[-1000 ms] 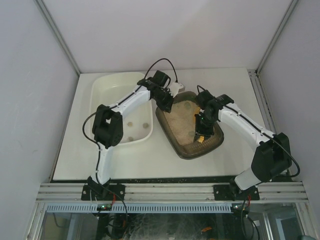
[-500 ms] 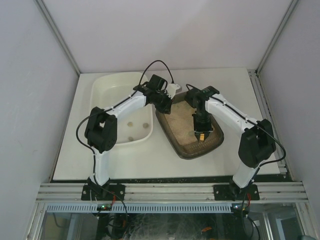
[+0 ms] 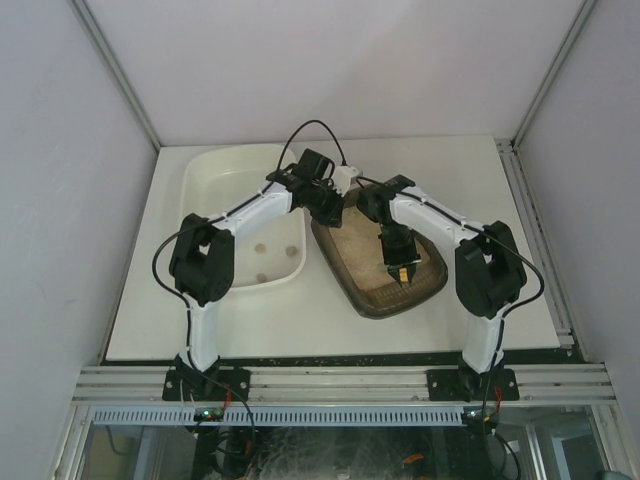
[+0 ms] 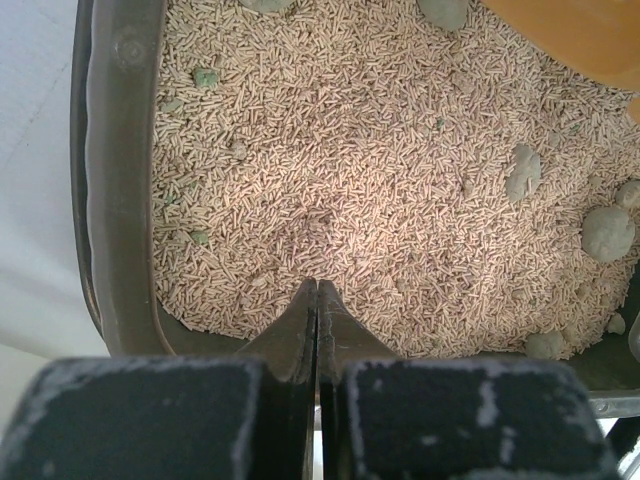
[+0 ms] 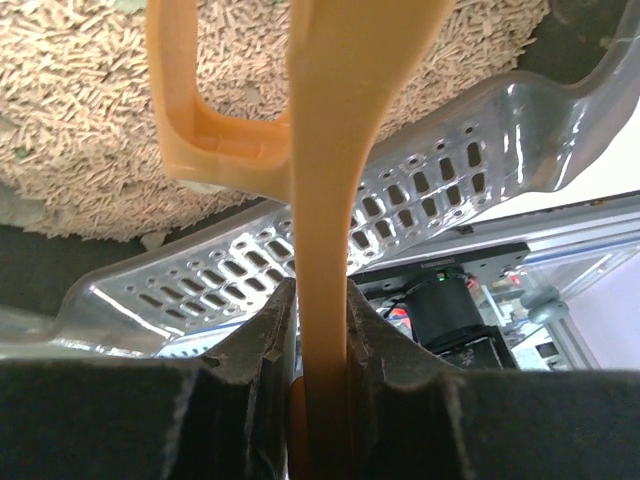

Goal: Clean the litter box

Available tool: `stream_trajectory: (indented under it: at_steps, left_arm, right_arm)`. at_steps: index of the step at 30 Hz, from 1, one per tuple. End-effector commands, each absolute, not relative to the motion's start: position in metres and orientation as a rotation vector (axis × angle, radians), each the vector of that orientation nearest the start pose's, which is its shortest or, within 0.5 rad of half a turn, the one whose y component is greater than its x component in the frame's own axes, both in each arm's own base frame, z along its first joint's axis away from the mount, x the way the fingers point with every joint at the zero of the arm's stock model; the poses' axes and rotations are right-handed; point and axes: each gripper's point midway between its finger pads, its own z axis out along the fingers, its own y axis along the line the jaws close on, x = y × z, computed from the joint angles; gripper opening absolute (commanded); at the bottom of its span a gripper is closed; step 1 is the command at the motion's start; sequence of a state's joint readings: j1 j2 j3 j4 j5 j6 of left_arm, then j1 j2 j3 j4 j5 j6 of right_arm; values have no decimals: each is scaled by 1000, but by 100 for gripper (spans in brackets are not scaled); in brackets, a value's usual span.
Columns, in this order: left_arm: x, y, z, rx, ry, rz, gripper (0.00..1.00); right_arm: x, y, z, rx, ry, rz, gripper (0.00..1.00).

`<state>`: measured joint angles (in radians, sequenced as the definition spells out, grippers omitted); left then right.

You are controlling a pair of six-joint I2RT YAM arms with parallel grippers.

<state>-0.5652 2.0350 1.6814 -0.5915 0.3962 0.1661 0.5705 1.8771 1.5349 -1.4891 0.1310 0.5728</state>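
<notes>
1. I judge the task partly done: some waste already sits in the tub, but the litter is not yet clear, so scooping is left.
2. The white tub (image 3: 232, 185) lies left of centre in the top view. It holds a few small pale clumps (image 3: 259, 246) on an otherwise bare floor.
3. The litter box (image 3: 342, 278) sits at the centre of the top view, just beside the tub's right side. It holds beige pellet litter (image 4: 330, 150), with several grey-green lumps (image 4: 608, 232) gathered at the right edge of the left wrist view.
4. The orange scoop (image 5: 320, 150) hangs over the lower right of the box. The perforated pale plate in the middle of the right wrist view is the box's own slotted ledge.
5. The right gripper (image 5: 318, 300) has its jaws clamped on the scoop's handle.
6. The left gripper (image 4: 317, 290) has its jaws pressed together on nothing, and sits at the box's upper left rim.
</notes>
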Motion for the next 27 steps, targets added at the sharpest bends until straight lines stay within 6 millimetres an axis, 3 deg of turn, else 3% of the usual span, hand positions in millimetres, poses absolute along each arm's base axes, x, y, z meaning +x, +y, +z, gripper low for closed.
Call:
stream_trajectory:
  at_steps: [1, 8, 19, 27]
  left_arm:
    - [388, -314, 126, 1012, 2273, -652, 0]
    - [388, -314, 120, 1004, 2290, -647, 0]
    - [391, -307, 118, 977, 2308, -616, 0]
    - [393, -301, 120, 955, 2316, -614, 0]
  right_arm:
    - [228, 123, 112, -75, 3186, -535, 0]
    - [224, 125, 104, -110, 3214, -531, 0]
    - [233, 184, 82, -78, 3307, 15, 0]
    - [252, 201, 74, 63, 3251, 315, 0]
